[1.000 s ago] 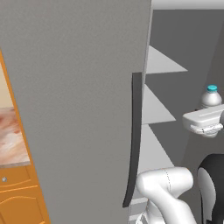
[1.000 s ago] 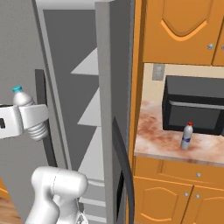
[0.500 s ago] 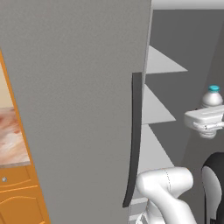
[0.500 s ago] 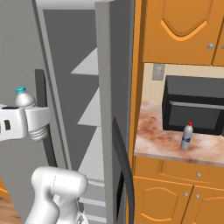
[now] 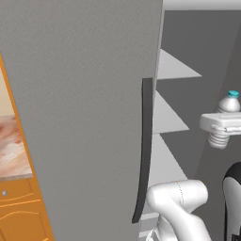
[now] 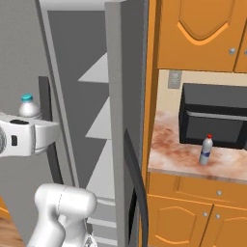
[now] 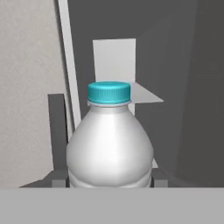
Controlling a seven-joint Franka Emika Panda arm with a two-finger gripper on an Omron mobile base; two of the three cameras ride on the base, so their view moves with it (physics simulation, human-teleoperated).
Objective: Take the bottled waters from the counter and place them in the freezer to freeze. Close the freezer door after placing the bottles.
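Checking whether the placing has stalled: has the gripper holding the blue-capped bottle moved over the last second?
Yes, slightly. The gripper with the blue-capped bottle has drifted right, away from the freezer door's handle.

no readable text anywhere; label on small clear red-capped plastic bottle (image 6: 206, 150) too small, black microwave (image 6: 212, 121) front blank

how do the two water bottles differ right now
The blue-capped bottle is held up in the gripper in front of the open freezer; the red-capped bottle stands on the counter before the microwave. Their caps differ: light blue against red. Both are upright, small bottles.
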